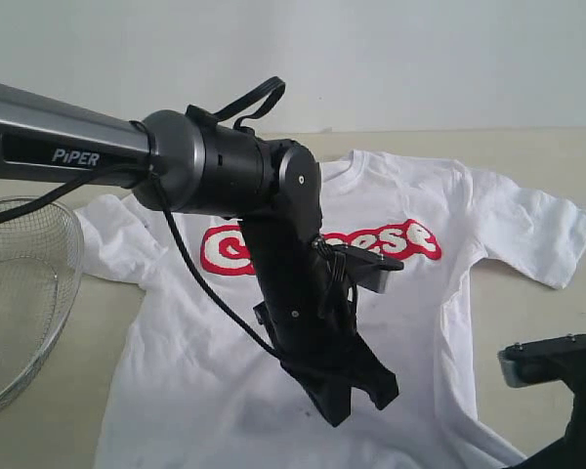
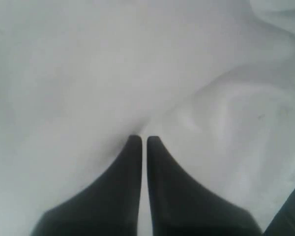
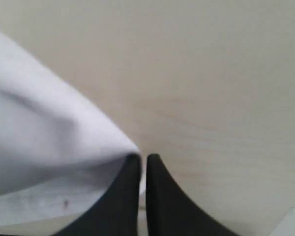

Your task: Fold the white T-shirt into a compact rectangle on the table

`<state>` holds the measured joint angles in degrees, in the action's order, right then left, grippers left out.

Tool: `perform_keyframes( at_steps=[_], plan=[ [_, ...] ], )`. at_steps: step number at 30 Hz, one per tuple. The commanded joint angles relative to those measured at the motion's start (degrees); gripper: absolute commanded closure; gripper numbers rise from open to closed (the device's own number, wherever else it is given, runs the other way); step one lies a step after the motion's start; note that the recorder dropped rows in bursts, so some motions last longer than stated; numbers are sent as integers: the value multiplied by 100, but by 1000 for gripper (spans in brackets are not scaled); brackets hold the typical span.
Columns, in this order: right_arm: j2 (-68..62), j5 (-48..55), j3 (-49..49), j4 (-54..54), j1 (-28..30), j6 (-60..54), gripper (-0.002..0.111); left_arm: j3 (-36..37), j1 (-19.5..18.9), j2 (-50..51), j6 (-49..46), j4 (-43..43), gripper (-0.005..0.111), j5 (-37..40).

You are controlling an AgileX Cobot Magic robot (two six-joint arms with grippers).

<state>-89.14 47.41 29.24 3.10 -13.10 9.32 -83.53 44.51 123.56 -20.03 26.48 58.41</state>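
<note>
On the right gripper (image 3: pixel 143 156), jaws are clamping the white T-shirt (image 1: pixel 420 293) hem. The left gripper (image 2: pixel 143 137), jaws together, is seemingly pinching fabric. A basket (image 1: pixel 20 293) is sitting at the worktop (image 1: pixel 557 156) left edge.

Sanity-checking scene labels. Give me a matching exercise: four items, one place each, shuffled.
1. white T-shirt
2. wire basket
3. left pincer
4. right pincer

A. at the shirt's edge, bare table beyond
B. spread chest-up on the table
C. over plain fabric below the lettering
D. left of the shirt in the exterior view

Pairs: 1-B, 2-D, 3-C, 4-A.
</note>
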Motion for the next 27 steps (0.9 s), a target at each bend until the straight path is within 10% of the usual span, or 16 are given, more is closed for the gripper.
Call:
perform_keyframes(
  at_steps=[1, 27],
  plan=[
    [-10, 132, -12, -676, -6, 573, 108, 20, -11, -59, -35, 63, 102, 152],
    [687, -245, 673, 1670, -6, -2098, 105, 20, -11, -59, -51, 63, 102, 135]
  ],
)
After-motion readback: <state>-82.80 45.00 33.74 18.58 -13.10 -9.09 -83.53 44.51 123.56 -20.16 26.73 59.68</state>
